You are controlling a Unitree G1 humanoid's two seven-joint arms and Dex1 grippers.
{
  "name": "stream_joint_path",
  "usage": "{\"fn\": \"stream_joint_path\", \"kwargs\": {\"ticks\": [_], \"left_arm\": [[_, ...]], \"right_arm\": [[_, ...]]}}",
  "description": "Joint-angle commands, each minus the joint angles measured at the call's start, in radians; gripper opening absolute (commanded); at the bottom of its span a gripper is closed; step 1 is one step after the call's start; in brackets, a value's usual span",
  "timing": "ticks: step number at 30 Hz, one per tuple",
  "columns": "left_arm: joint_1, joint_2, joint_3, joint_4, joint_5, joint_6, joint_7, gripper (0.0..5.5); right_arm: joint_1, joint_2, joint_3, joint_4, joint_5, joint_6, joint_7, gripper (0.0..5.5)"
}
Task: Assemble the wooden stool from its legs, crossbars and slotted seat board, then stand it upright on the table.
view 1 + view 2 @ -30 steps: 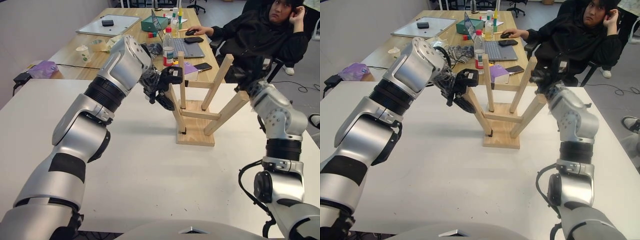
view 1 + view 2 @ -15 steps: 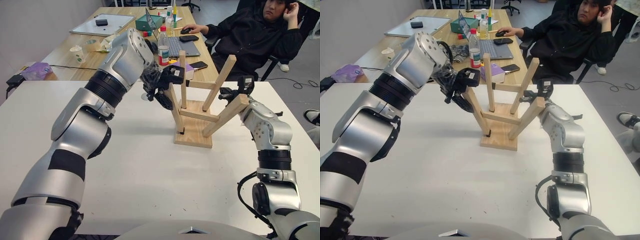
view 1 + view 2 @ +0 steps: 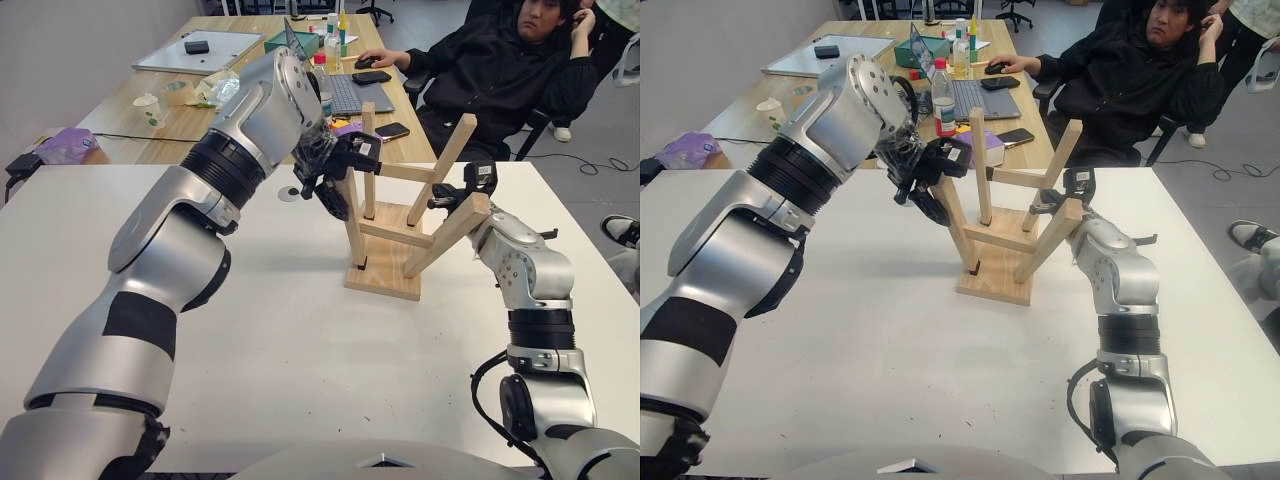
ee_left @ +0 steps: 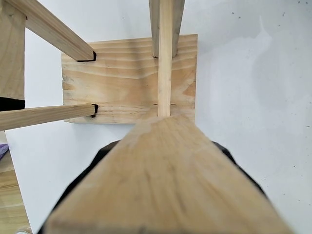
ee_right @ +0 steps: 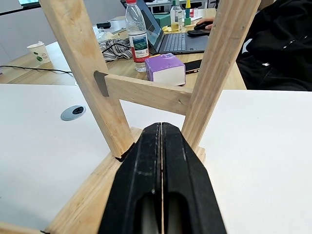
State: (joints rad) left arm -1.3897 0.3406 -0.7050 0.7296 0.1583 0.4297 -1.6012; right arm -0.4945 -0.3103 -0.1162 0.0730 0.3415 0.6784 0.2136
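Table (image 3: 250, 340), white and broad, bears the stool (image 3: 395, 231) upside down towards its far side. The seat board (image 3: 385, 282) lies flat on the surface, and the legs splay upward, joined by crossbars.

The left arm (image 3: 200, 190) stretches forward from the near left in a long diagonal. Its elbow is raised and its wrist is turned inward to the stool's left side. The right arm (image 3: 530, 290) stands up from the near right with the forearm almost vertical and the wrist bent over to the left, towards the stool.

The left gripper (image 3: 342, 180) is clamped on the upper part of the near-left leg (image 3: 354, 225), with one black finger on each side of the wood. In the left wrist view that leg runs from between the fingers down to its slot in the seat board.

The right gripper (image 5: 161, 129) has its two fingers pressed together with nothing between them. It lies along the upper end of the slanting right leg (image 3: 445, 235), seemingly resting on it, and points in towards the upper crossbar (image 3: 405, 172).
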Motion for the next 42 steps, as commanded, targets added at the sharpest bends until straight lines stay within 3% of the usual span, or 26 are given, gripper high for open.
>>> {"fn": "stream_joint_path", "kwargs": {"ticks": [1,5,12,19,22,25,29,37,42], "left_arm": [[0.347,-0.245,-0.395,0.058,0.217,0.014,-0.002,2.02],[0.328,-0.323,-0.4,0.057,0.201,0.036,0.018,2.02],[0.394,-0.326,-0.419,-0.035,0.168,0.095,0.029,2.02],[0.415,-0.414,-0.449,-0.093,0.123,0.162,0.071,2.02],[0.38,-0.402,-0.33,-0.118,0.065,0.105,0.126,2.02],[0.272,-0.413,-0.116,-0.114,-0.017,0.1,0.204,2.85],[0.194,-0.327,0.151,-0.323,-0.132,0.22,0.253,2.85],[0.218,-0.04,0.46,-0.547,-0.247,0.437,0.316,2.85],[0.375,0.103,0.495,-0.679,-0.308,0.524,0.353,2.85]], "right_arm": [[0.022,0.171,0.162,-0.07,0.039,0.052,0.043,0.0],[0.03,0.184,0.167,-0.071,0.036,0.052,0.041,0.0],[0.035,0.171,0.105,-0.044,0.023,0.032,0.025,0.0],[0.004,0.174,0.094,-0.018,0.015,0.033,0.027,0.0],[0.013,0.156,0.068,-0.023,0.017,0.032,0.025,0.0],[0.016,0.133,0.051,-0.026,0.016,0.035,0.03,0.0],[0.012,0.113,0.043,-0.032,0.016,0.046,0.04,0.0],[0.003,0.073,0.043,-0.045,0.007,0.078,0.086,0.0],[-0.008,0.058,0.042,-0.063,0.007,0.099,0.102,0.0]]}}
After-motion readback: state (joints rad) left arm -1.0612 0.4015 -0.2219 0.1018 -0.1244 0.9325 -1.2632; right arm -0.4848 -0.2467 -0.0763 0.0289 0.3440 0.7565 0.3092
